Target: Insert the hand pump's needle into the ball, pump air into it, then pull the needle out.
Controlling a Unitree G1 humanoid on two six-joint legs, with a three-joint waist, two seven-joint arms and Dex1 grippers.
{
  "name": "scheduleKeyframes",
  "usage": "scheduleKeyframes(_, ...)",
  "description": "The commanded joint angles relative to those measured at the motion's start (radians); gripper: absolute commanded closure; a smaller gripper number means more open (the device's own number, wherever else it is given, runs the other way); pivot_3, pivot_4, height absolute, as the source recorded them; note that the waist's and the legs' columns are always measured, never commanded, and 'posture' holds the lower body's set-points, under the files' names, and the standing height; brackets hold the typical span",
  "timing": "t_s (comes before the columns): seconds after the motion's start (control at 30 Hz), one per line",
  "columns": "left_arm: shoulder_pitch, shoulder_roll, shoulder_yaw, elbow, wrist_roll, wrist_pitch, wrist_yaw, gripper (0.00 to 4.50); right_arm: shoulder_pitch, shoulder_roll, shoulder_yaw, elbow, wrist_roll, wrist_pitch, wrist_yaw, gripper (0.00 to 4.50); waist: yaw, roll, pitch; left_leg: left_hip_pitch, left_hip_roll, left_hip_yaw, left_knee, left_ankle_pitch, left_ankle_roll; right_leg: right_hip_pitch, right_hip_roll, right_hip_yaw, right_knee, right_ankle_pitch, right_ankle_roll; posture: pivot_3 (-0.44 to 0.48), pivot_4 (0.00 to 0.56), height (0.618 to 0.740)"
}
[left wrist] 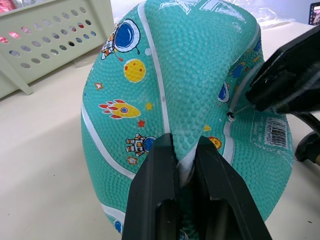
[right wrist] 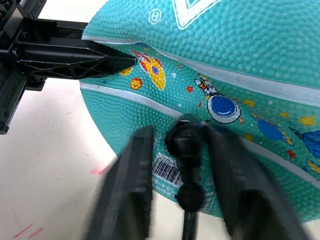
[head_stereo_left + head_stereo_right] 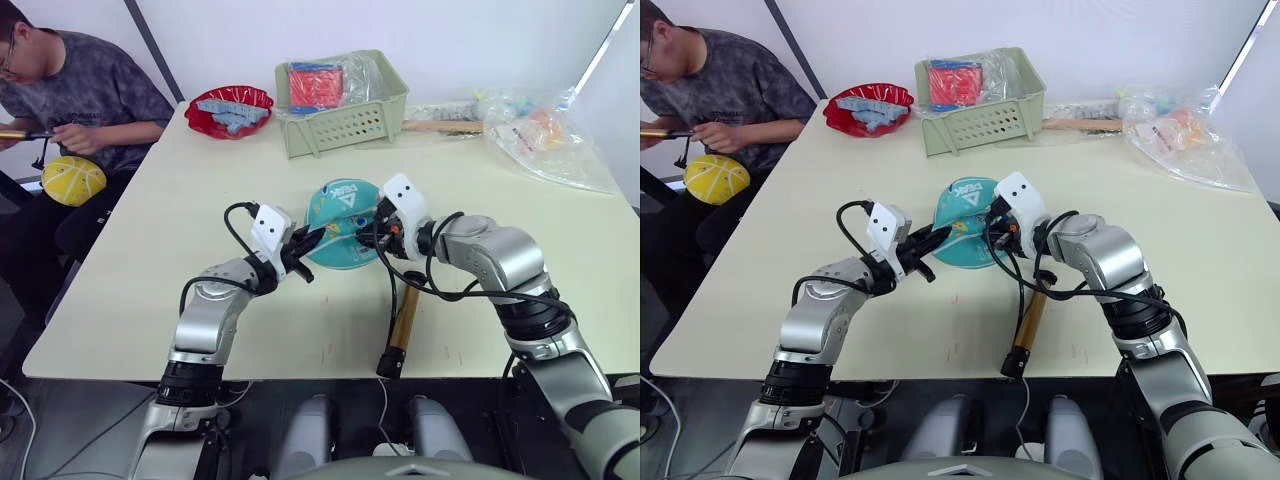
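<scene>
Teal rubber, soft and underfilled, is pinched in a fold by the left gripper [image 1: 185,150], clenched on the ball [image 3: 343,222] to steady it above the desk [image 3: 150,260]. Just right of that, the right gripper [image 2: 181,145] grasps the needle's black fitting, needle [image 1: 239,108] at the valve. Below it lies the hand pump [image 3: 403,325], apparently waiting.

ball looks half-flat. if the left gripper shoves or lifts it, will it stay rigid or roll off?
Probably soft: the ball looks caved in, and the left gripper pinches a fold of its skin. It seems unlikely to roll, held slumped above the table. The pebbled surface likely grips well. The needle sits at the valve, so a shove could bend it.
</scene>
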Motion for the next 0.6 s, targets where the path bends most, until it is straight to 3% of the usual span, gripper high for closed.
scheduleKeyframes(0.03,0.032,0.0,-0.053,0.03,0.009,0.04,-0.018,4.5,-0.028,0.007,-0.004,-0.015,0.0,-0.021,0.002,4.17,0.0,0.0,0.0,0.0,0.0,0.0,0.0,0.0,0.0,0.0,0.0,0.0,0.0,0.0,0.0,0.0,0.15,0.738)
scheduleKeyframes(0.23,0.03,-0.002,-0.053,0.033,0.009,0.037,-0.017,4.5,-0.029,-0.013,0.029,-0.015,-0.029,-0.04,0.009,4.17,0.0,0.0,0.0,0.0,0.0,0.0,0.0,0.0,0.0,0.0,0.0,0.0,0.0,0.0,0.0,0.0,0.15,0.738)
scheduleKeyframes(0.6,0.022,-0.01,-0.041,0.029,-0.005,0.048,-0.013,4.5,-0.106,-0.084,0.207,0.019,-0.122,-0.051,0.077,4.17,0.0,0.0,0.0,0.0,0.0,0.0,0.001,0.0,0.0,0.0,0.0,0.0,0.0,0.0,0.0,0.0,0.15,0.738)
